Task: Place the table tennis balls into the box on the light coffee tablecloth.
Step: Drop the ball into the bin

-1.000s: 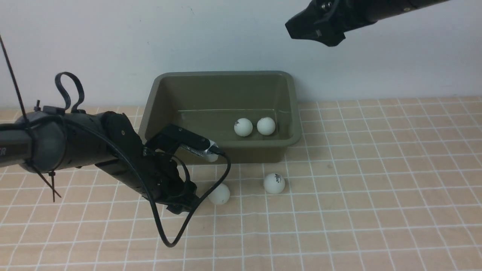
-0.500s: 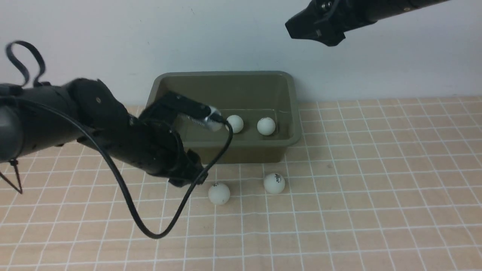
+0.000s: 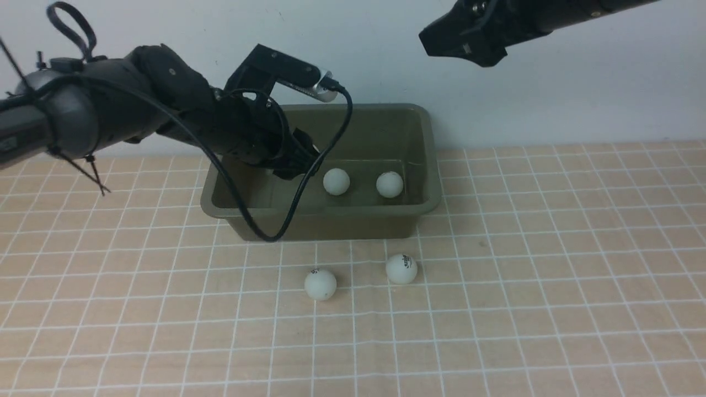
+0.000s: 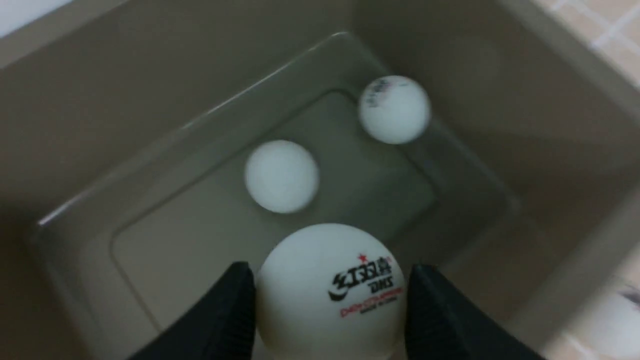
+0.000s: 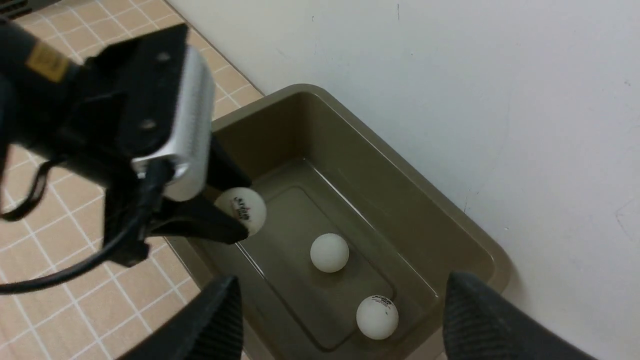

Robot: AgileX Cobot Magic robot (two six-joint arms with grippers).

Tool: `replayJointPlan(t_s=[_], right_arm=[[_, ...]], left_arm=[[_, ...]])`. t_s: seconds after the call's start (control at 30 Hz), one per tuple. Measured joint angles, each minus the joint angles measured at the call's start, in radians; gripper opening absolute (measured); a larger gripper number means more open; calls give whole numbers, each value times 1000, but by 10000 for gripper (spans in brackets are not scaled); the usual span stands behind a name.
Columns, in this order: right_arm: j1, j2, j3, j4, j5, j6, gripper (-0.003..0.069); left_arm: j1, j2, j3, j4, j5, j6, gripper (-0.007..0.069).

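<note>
My left gripper point(image 3: 300, 161) hangs over the left half of the olive-green box point(image 3: 331, 108), shut on a white table tennis ball point(image 4: 330, 300) with a printed logo. From the right wrist view that ball point(image 5: 241, 210) sits between the black fingers above the box floor. Two balls point(image 3: 336, 181) point(image 3: 389, 184) lie inside the box. Two more point(image 3: 320, 284) point(image 3: 401, 268) rest on the light coffee tablecloth point(image 3: 524, 275) in front of it. High at the upper right, my right gripper point(image 3: 463, 38) is open and empty, looking down on the box.
A pale wall stands directly behind the box. The left arm's black cable point(image 3: 276, 234) loops down over the box's front rim.
My left arm has risen from the cloth with a ball and swung back over the box. The left ball inside the box rolled slightly left. The right arm stayed still.
</note>
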Motion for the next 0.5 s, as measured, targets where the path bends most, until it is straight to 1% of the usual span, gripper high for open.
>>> replayJointPlan(t_s=[0.07,0.1,0.17,0.2,0.23,0.3,0.37,0.4,0.47,0.5], right_arm=[[0,0,0,0,0,0,492],[0,0,0,0,0,0,492],[0,0,0,0,0,0,492],[0,0,0,0,0,0,492],[0,0,0,0,0,0,491],[0,0,0,0,0,0,491],[0,0,0,0,0,-1,491],[0,0,0,0,0,-4,491],[0,0,0,0,0,-6,491],[0,0,0,0,0,-7,491]], left_arm=[[7,34,-36,1,11,-1,337],[11,59,-69,2,29,-13,366],[15,80,-123,4,97,-46,404],[15,80,-129,4,114,-55,406],[15,78,-165,7,185,-86,411],[15,58,-224,15,296,-134,398],[15,27,-268,29,404,-173,367],[15,15,-278,30,433,-180,356],[15,-26,-297,30,521,-201,314],[11,-57,-302,31,553,-206,282]])
